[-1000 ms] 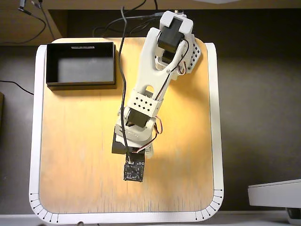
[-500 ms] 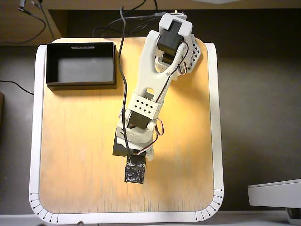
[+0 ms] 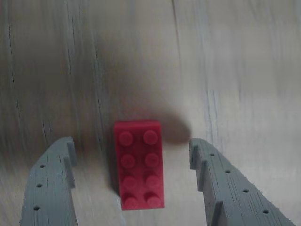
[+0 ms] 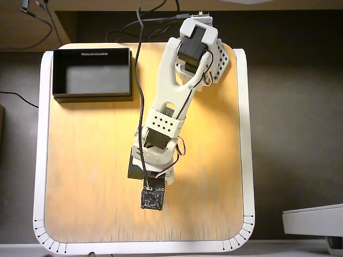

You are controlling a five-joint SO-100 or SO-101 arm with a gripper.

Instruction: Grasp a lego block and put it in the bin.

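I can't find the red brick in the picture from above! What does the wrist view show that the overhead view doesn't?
Only the wrist view shows the red lego block, lying flat on the wood between the open gripper fingers, touching neither. Only the overhead view shows the empty black bin at the table's upper left corner and the whole white arm, which hides the block. Both show the wooden tabletop.

Red lego block [image 3: 139, 164] flat, studs up; black bin [image 4: 92, 95] apart
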